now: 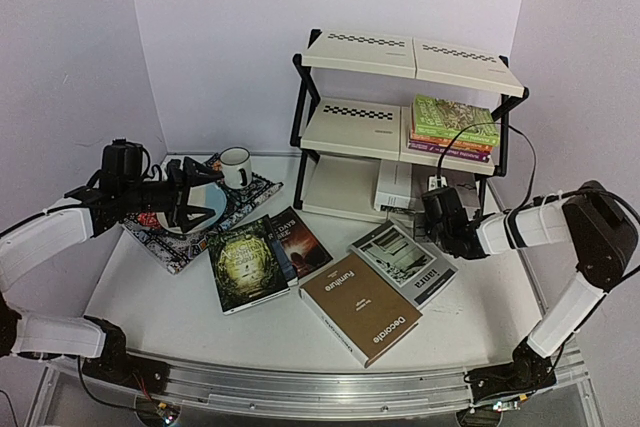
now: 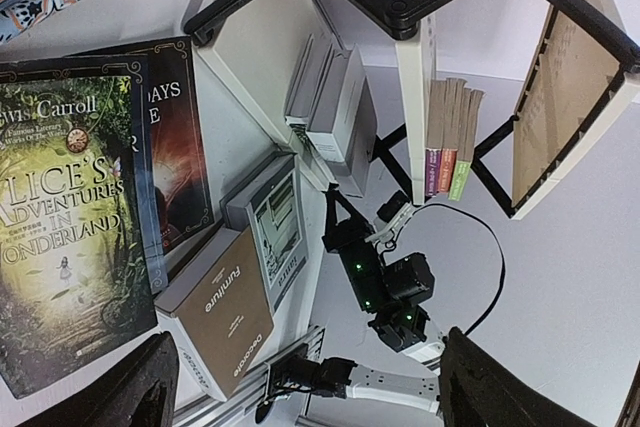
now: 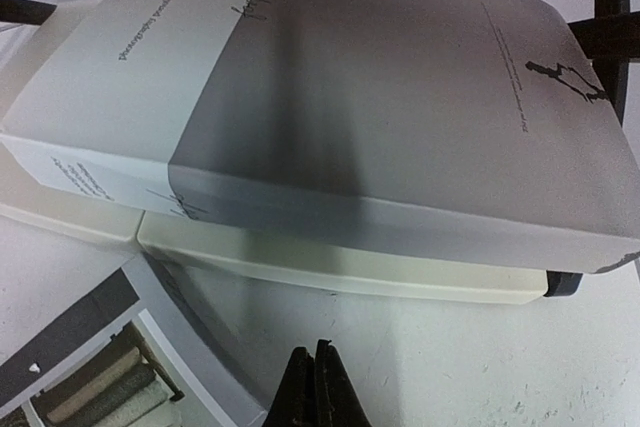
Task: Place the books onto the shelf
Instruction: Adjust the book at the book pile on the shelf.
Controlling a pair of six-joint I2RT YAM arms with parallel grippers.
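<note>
My right tool (image 3: 315, 387) is sitting clenched on nothing, facing the white book (image 3: 330, 97) on the shelf (image 3: 340, 272). I'm reckoning on nudging it deeper: pushing square on its near edge, slowly.

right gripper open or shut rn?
Shut, empty. Right gripper: in its wrist view the two fingers touch edge to edge, nothing between them.

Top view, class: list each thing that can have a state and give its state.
left gripper, open, empty.
right gripper, shut.
mug, upright on the placemat.
colourful books, stacked flat on the shelf, middle tier.
white book, lying on the bottom tier.
Alice book, closed, flat on the table.
Decorate book, closed, flat on the table.
</note>
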